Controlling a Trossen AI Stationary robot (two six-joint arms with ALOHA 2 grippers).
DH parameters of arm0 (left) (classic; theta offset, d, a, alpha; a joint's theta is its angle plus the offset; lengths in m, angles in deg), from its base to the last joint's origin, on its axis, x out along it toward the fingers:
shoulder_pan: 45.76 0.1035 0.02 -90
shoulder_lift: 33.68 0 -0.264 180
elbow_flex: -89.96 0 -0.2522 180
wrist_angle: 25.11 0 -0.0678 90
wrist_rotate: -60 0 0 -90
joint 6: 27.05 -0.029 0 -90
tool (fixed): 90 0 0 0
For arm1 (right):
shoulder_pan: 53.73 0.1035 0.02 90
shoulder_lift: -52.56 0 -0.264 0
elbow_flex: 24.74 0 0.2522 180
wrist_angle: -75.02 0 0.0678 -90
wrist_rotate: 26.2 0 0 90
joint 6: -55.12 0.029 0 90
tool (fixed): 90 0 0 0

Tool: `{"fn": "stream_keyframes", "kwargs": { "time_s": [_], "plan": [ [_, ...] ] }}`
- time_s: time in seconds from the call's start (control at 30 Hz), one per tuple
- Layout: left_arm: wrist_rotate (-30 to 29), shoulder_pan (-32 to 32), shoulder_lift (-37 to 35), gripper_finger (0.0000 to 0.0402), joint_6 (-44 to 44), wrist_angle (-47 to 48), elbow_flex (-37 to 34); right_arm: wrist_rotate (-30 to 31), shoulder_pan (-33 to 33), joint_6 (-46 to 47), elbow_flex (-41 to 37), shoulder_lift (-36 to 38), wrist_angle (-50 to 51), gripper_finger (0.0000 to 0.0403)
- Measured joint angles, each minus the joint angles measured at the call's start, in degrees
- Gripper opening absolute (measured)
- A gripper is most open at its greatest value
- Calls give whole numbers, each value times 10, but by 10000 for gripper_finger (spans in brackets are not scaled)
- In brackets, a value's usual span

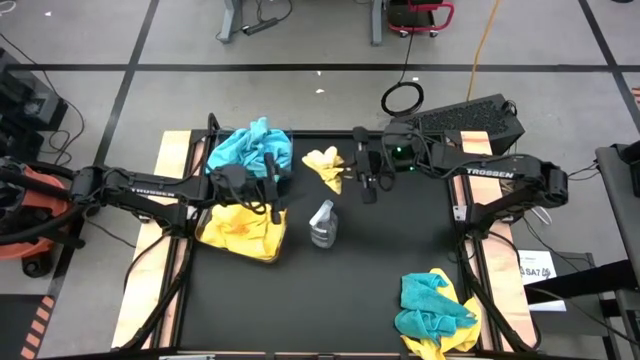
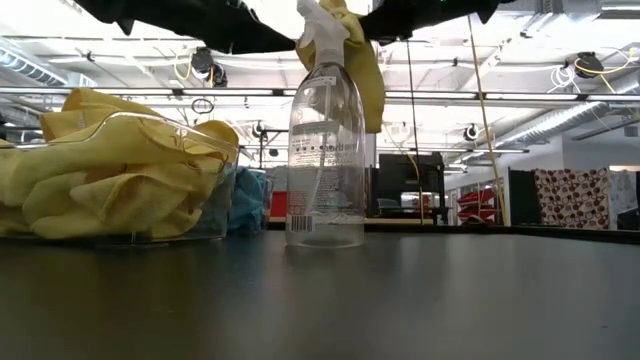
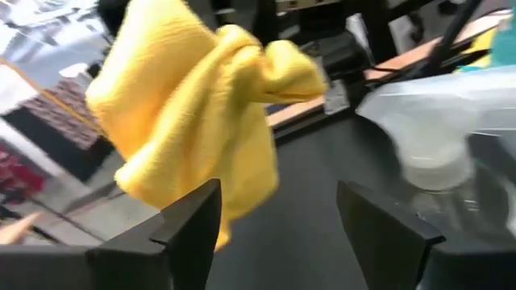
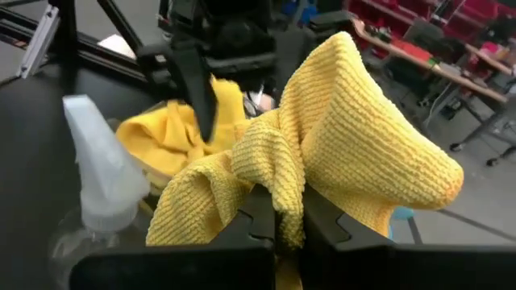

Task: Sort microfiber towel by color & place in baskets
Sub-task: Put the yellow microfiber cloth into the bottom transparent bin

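Yellow-filled basket (image 1: 243,232) at table's 9 o'clock, teal-filled basket (image 1: 252,150) at 10. Right gripper (image 4: 288,234) pinching yellow towel (image 1: 325,165) aloft, 12 o'clock. Left gripper (image 3: 278,221) fingers wide, empty. Spray bottle (image 1: 322,224) centre. Mixed towel heap (image 1: 435,312) at 5.

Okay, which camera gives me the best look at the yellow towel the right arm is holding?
The right wrist view: the yellow towel fills it, pinched in the right gripper. The left wrist view shows it hanging, blurred. The high view shows it small; in the low view it sits mostly behind the spray bottle.
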Motion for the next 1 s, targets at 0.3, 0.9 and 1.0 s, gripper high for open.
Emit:
{"fn": "stream_keyframes", "kwargs": {
  "time_s": [0.3,0.9,1.0],
  "plan": [
    [-40,0,0,316,-66,-63,0,-12,5,0,17,-34,1,9],
    [-34,12,29,340,-105,-86,1,-60,29,-13,105,-108,3,9],
    [-35,12,29,290,-105,-96,1,-58,28,-9,105,-108,5,12]
  ]
}}
